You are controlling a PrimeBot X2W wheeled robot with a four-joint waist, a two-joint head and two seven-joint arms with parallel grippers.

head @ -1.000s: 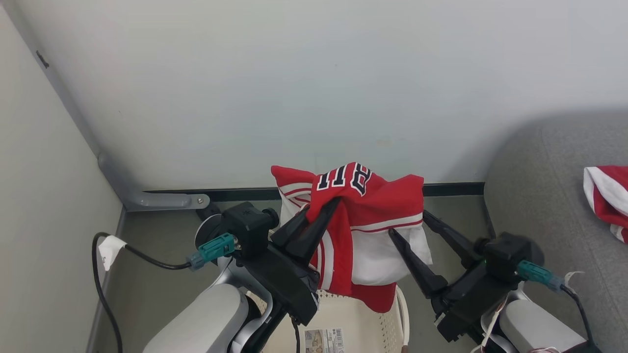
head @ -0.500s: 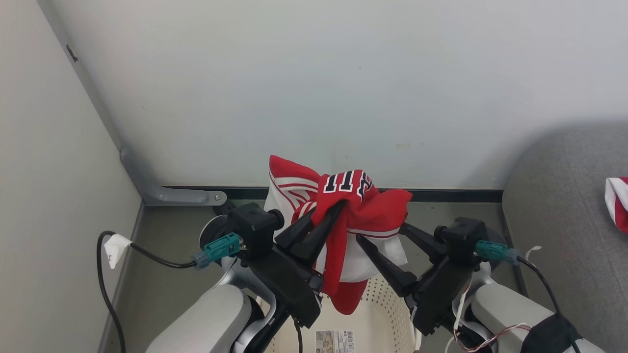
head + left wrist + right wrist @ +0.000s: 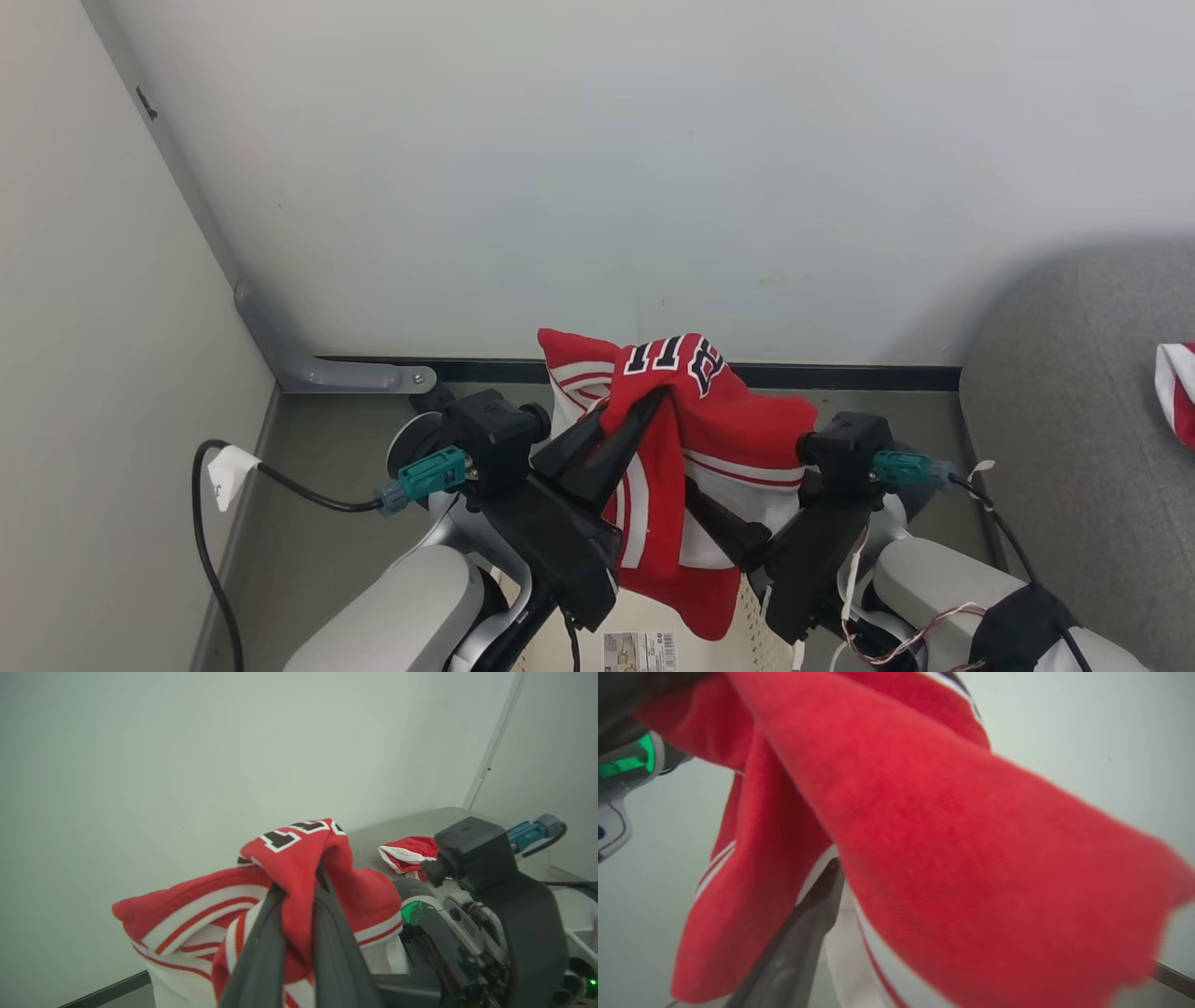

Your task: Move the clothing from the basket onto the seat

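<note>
The left gripper (image 3: 646,406) had its fingers (image 3: 261,952) pressed together on a fold of the red jersey (image 3: 709,411), holding it aloft above the basket (image 3: 750,635). The jersey also draped over the right gripper (image 3: 728,471). One of its fingers showed and the other was covered, but they were still spread wide. The shorts (image 3: 1176,387) lay on the grey seat (image 3: 1055,448).

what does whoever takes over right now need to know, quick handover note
Left hand: shut on the jersey, holding it up above the basket.
Right hand: under the draped jersey, one fingertip covered, still open, not gripping yet.
Done: the shorts lie on the seat.
To do: carry the jersey over to the seat and release it.
</note>
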